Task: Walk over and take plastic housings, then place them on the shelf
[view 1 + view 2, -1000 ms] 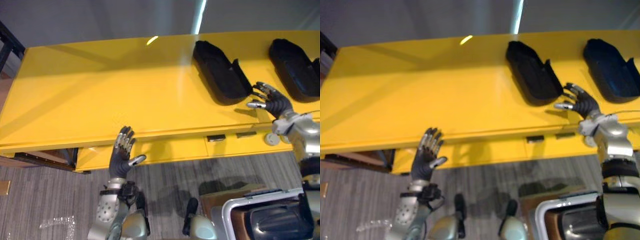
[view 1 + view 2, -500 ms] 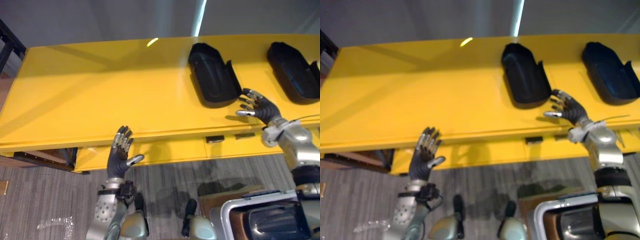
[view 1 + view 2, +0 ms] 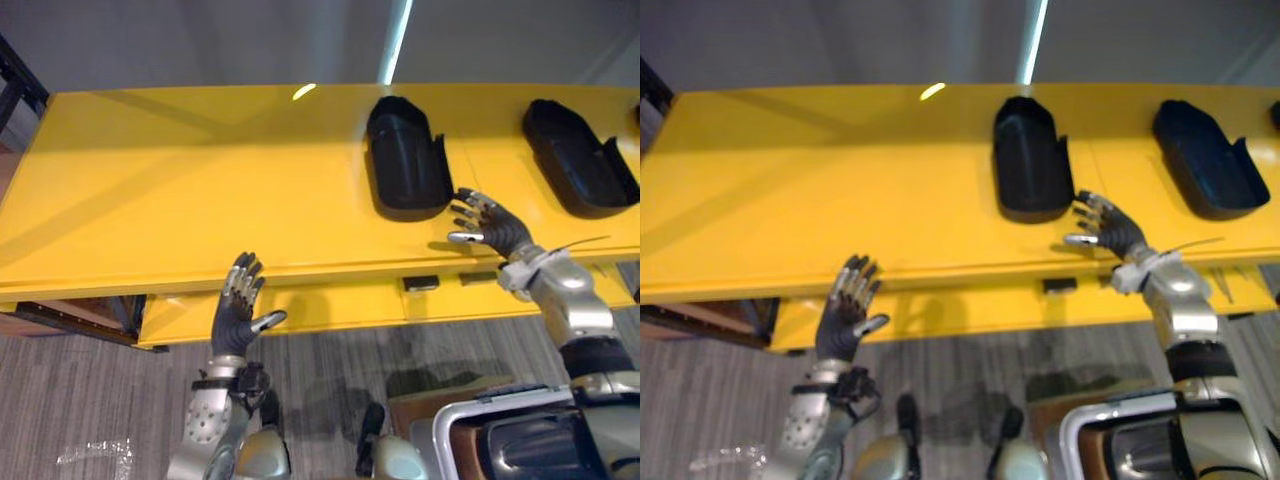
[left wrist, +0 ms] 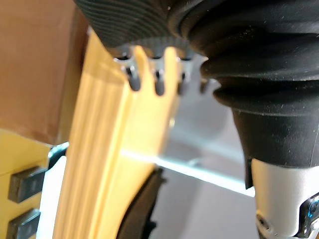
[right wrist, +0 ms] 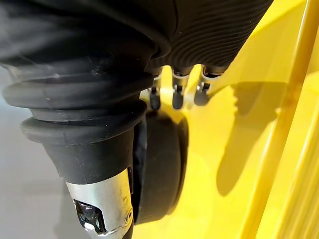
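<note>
Two black plastic housings lie on the yellow shelf (image 3: pixel 180 190). One housing (image 3: pixel 403 158) sits at the middle right, the other housing (image 3: pixel 575 170) at the far right. My right hand (image 3: pixel 493 226) is open over the shelf, its fingers spread just to the right of the nearer housing's front end and holding nothing. In the right wrist view that housing (image 5: pixel 159 169) lies just past the hand's fingers. My left hand (image 3: pixel 239 309) is open and raised in front of the shelf's front edge, empty.
A lower yellow ledge (image 3: pixel 330 305) with small dark tabs (image 3: pixel 421 284) runs under the shelf's front edge. A dark frame (image 3: pixel 18 85) stands at the far left. A box with a white rim (image 3: pixel 500 430) sits low at the right over grey floor.
The housings have shifted left across the view and the nearer one now lies straighter. My right hand has moved left with it, staying open beside its front end. The left hand has kept its place.
</note>
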You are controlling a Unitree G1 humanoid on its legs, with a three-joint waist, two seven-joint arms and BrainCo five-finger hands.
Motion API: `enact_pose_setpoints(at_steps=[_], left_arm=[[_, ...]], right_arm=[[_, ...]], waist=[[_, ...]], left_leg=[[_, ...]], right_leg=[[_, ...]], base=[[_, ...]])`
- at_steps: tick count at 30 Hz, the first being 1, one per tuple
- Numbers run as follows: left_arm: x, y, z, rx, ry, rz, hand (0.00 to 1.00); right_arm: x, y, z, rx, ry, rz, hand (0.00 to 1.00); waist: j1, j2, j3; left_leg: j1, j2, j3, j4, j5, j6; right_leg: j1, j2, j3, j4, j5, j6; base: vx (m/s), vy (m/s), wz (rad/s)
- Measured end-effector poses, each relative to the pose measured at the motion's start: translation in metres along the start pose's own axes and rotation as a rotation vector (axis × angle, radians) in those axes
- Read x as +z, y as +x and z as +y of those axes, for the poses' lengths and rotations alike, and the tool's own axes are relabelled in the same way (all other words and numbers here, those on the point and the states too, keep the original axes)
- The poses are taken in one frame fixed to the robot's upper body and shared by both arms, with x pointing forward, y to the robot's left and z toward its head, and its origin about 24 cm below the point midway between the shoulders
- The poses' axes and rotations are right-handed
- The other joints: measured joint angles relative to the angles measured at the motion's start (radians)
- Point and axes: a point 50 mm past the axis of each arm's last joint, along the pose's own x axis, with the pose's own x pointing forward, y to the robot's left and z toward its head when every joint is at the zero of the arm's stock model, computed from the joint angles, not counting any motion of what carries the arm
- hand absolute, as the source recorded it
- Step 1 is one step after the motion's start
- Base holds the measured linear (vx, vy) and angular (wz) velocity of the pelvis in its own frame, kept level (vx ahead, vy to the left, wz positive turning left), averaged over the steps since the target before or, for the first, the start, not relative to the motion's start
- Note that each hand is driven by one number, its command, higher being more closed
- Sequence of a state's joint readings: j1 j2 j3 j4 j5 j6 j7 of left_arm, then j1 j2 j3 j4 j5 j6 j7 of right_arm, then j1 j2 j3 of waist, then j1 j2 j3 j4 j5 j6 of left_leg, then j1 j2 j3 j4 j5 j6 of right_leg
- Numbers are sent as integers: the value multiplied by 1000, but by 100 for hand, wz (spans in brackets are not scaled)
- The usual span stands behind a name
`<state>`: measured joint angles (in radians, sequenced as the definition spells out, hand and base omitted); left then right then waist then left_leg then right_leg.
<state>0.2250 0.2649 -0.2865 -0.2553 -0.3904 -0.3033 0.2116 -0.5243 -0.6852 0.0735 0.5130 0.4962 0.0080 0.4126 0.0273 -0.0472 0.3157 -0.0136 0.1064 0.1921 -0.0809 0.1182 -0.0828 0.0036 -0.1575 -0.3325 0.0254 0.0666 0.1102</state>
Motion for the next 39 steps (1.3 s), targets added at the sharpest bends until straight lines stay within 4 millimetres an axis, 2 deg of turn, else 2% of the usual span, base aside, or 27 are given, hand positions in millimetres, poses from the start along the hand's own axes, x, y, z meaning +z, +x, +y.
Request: enact_pose_setpoints(at_steps=[4, 8, 12, 14, 16, 18, 20, 21, 24, 28, 29, 30, 35, 36, 39], left_arm=[[0, 0, 0, 0, 0, 1, 0], [-3, -1, 1, 4, 4, 13, 0], [-3, -1, 1, 4, 7, 14, 0], [-5, -3, 1, 15, -1, 18, 0], [-5, -4, -1, 23, -15, 17, 0], [-6, -6, -3, 42, -37, 12, 0], [-8, -9, -3, 55, -45, 19, 0], [-8, -9, -3, 62, -49, 19, 0], [-8, -8, -6, 80, -66, 12, 0], [-10, -11, -5, 113, -73, 16, 0], [-10, -11, -6, 117, -76, 15, 0], [-10, -13, -6, 125, -66, 11, 0], [-12, -27, -2, 162, -64, 45, 0], [-12, -30, -2, 172, -64, 51, 0], [-12, -30, -1, 182, -64, 52, 0]], right_arm=[[-1, 0, 1, 0, 2, 1, 0], [-9, 1, 7, -17, 7, 24, 0], [-5, 3, 4, -147, -45, -27, 0], [13, -3, -1, -275, -94, -138, 0], [39, -14, -1, -398, -115, -313, 0], [66, -33, 12, -501, -110, -530, 0], [71, -45, 28, -529, -80, -620, 0], [70, -49, 33, -535, -73, -633, 0], [47, -65, 50, -556, 1, -597, 0], [0, -90, 84, -551, 132, -435, 0], [-6, -94, 90, -548, 153, -411, 0], [-19, -105, 104, -547, 211, -365, 0], [-36, -133, 128, -589, 373, -335, 0], [-38, -136, 130, -588, 391, -336, 0], [-39, -138, 133, -579, 434, -347, 0]], waist=[[0, 0, -2], [-1, 2, -37], [0, 2, -37], [0, 4, -38], [0, 9, -43], [-6, 13, -77], [-17, 11, -113], [-18, 12, -120], [-41, 11, -144], [-46, 20, -154], [-48, 22, -157], [-62, 25, -169], [-83, 27, -197], [-93, 24, -207], [-97, 21, -214]], left_leg=[[0, 0, -11, 0, 1, -1], [-2, 0, -17, 0, 1, -1], [11, 0, -17, -5, 1, -1], [11, -8, -16, -5, 0, -1], [11, -9, -14, -5, 0, -1], [13, -9, -5, -5, -3, -5], [18, -8, 8, -3, -9, -7], [23, -8, 13, -1, -11, -7], [33, -8, 20, -1, -15, -8], [66, -6, 75, -7, -38, -8], [68, -6, 82, -7, -40, -7], [68, -4, 85, -7, -43, -5], [84, 0, 123, -7, -54, -13], [84, 0, 126, -7, -57, -14], [86, 1, 135, -7, -61, -16]], right_leg=[[1, 0, -2, 0, 0, 0], [6, 2, -8, -6, 0, 0], [24, 2, -13, -13, 0, 0], [29, 1, -16, -22, 0, 0], [30, 0, -16, -26, 0, 1], [31, 2, -12, -38, 2, 3], [30, 3, -1, -40, 3, 3], [31, 3, 4, -40, 5, 2], [35, 3, 11, -40, 6, 2], [36, 4, 61, -52, 1, 5], [36, 3, 65, -53, 2, 6], [34, 2, 69, -54, 2, 6], [31, 7, 110, -59, 3, 8], [31, 7, 113, -60, 3, 8], [29, 8, 119, -64, 4, 9]], base=[[0, 0, 1], [5, -6, 4], [-2, -3, 1], [0, 0, 0], [0, 0, 0], [41, -10, -7], [73, -16, -14], [74, -13, -20], [22, -7, -12], [-35, 5, -36], [-21, 10, -28], [-5, 2, -10], [17, 3, -21], [31, 4, -14], [29, 4, -7]])
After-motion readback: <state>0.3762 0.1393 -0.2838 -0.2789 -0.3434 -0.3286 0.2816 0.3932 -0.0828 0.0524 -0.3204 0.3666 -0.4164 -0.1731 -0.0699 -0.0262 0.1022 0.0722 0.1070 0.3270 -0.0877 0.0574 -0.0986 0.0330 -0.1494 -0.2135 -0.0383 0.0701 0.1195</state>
